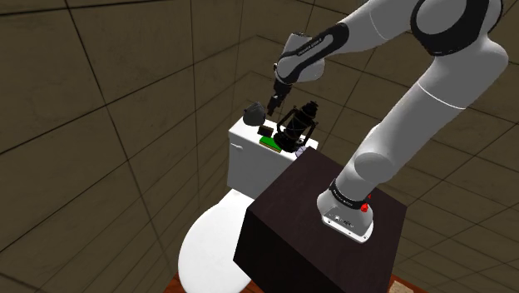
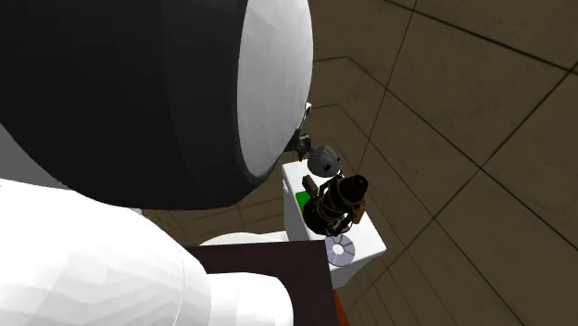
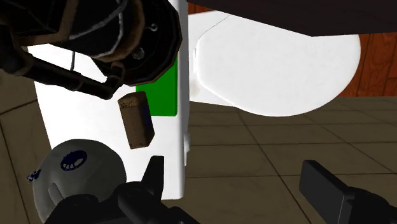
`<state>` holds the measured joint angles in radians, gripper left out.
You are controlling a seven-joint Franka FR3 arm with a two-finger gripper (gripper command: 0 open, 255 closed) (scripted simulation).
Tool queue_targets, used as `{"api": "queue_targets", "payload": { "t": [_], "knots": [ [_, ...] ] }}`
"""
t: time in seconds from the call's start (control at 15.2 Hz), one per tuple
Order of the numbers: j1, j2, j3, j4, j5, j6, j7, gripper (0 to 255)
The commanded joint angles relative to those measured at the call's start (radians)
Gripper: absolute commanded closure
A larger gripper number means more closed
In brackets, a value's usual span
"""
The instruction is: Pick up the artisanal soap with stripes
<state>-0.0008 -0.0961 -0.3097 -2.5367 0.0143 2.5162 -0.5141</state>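
Soap [image 3: 137, 119], a brown bar, lies toward the front edge of the toilet tank lid [image 3: 70, 118] beside a grey ball [image 3: 76, 172], long axis roughly along that edge, outside the wide-open gripper [image 3: 245, 191], on its ball-side finger's side.

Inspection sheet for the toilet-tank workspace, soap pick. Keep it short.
Surface: white toilet tank lid, crowded.
Job's things: small brown bar, likely the soap, on the lid beside the green slab; stripes not discernible.
Clutter: grey rounded object, dark lantern-like object, green slab, disc.
Gripper: gripper open above the lid, holding nothing; bar not between its fingers.
Cables: nothing seen.
Surroundings: toilet seat cover, dark stand, brown tiled walls and reddish wooden floor.
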Motion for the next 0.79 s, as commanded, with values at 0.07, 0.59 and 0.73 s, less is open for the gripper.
{"api": "queue_targets", "payload": {
  "t": [0.07,0.59,0.73],
  "knots": [
    [-0.002,0.134,-0.019,0.046,0.056,0.071,-0.101,0],
    [-0.091,0.473,0.032,0.229,0.203,0.184,-0.341,0],
    [-0.122,0.553,0.052,0.286,0.218,0.201,-0.382,0]
  ]
}}
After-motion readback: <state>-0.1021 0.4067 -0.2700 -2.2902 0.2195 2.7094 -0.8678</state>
